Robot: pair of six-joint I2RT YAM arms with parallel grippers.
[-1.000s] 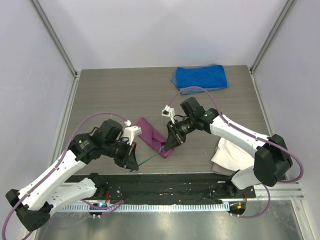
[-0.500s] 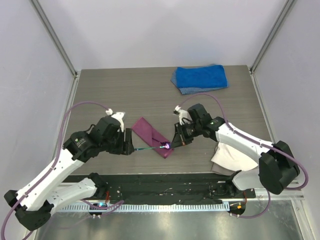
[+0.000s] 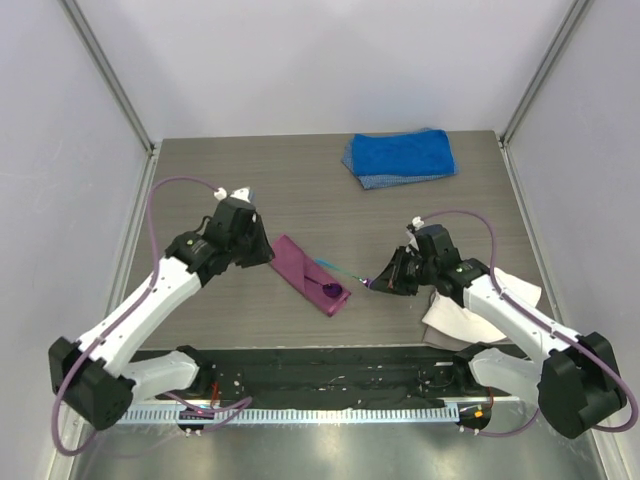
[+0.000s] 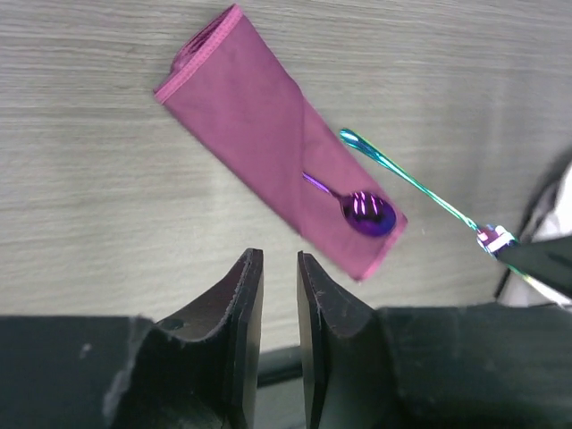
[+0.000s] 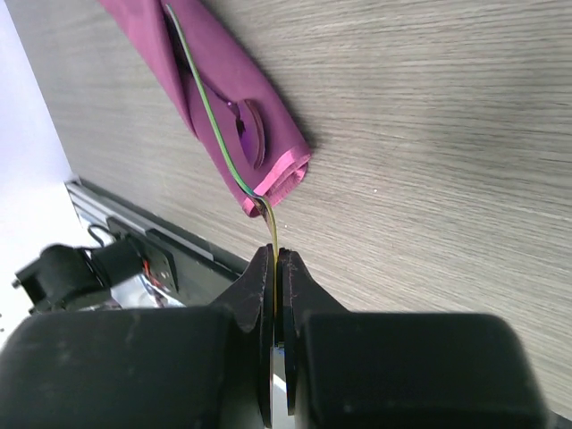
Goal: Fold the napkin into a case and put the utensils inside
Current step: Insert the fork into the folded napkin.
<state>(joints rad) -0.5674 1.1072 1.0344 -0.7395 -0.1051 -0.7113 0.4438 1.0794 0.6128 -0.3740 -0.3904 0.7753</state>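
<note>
The magenta napkin (image 3: 300,268) lies folded into a narrow diagonal case on the table; it also shows in the left wrist view (image 4: 259,125) and the right wrist view (image 5: 214,54). The purple-bowled spoon (image 3: 332,291) rests on its near-right end, handle running under a fold (image 4: 369,213). My right gripper (image 3: 385,281) is shut on one end of the thin teal fork (image 5: 214,116), which slants over the napkin's right edge (image 4: 402,179). My left gripper (image 4: 279,268) hovers by the napkin's upper-left end (image 3: 262,250), jaws slightly apart and empty.
A thick blue towel (image 3: 400,155) lies at the back right. A white cloth (image 3: 470,312) lies under the right arm at the near right. A black rail (image 3: 330,365) runs along the near table edge. Walls stand on both sides.
My left gripper has let go and drawn back up-left to the napkin's far end. The spoon now lies on the napkin. My right gripper has moved right with the fork.
</note>
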